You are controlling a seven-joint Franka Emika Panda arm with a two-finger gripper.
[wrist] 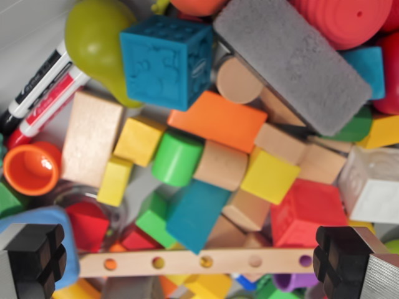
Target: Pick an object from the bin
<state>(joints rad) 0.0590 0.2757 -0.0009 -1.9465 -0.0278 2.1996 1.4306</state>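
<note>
Two markers lay at the wrist view's left edge, and both carried print. The black marker (pixel 38 84) showed white lettering along its barrel, too blurred to read. The red marker (pixel 48 104) had the same trouble. The blue cube (pixel 167 60) bore embossed patterns and a small dark label, unreadable too.

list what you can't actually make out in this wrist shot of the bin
- Red ridged disc: cut off by the wrist view's top edge.
- Marker label: too blurred to read.
- Blocks under the holed wooden strip: only slivers show.
- White cube: cut off by the wrist view's right edge.
- Gripper: the jaws stand wide apart; only tips show.
</note>
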